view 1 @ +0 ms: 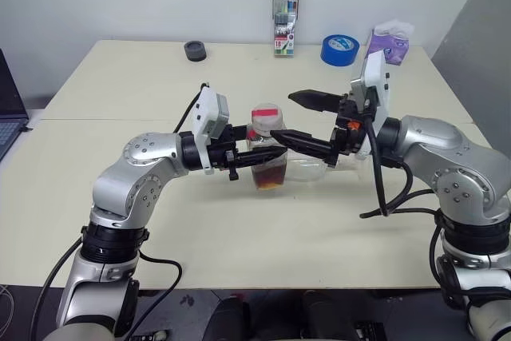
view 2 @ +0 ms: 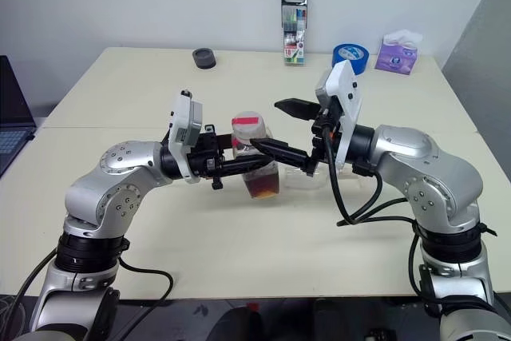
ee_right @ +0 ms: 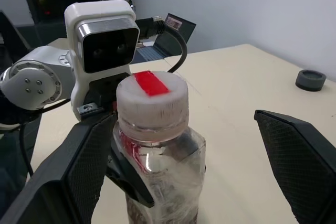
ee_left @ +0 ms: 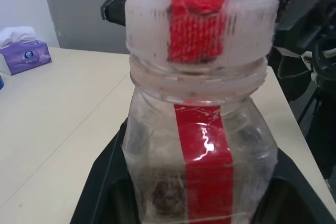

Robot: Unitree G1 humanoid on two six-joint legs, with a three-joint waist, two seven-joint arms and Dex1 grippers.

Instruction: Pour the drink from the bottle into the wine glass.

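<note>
The bottle point(view 1: 267, 157) is upright over the middle of the table, a small clear bottle with a red label strip and a white cap point(view 1: 265, 112) with a red patch. The dark red-brown drink point(view 1: 271, 178) fills its lowest part. My left gripper point(view 1: 262, 156) comes in from the left and is shut on the bottle's body. My right gripper point(view 1: 283, 116) reaches in from the right and is open, its fingers either side of the cap without touching it. Just right of the bottle, a clear shape that looks like the wine glass point(view 1: 309, 169) is partly hidden behind the lower right finger.
Along the table's far edge stand a marker case point(view 1: 285, 20), a blue tape roll point(view 1: 339, 49), a purple tissue box point(view 1: 389, 44) and a small black round thing point(view 1: 195, 50). A laptop point(view 1: 9, 109) sits off the left side.
</note>
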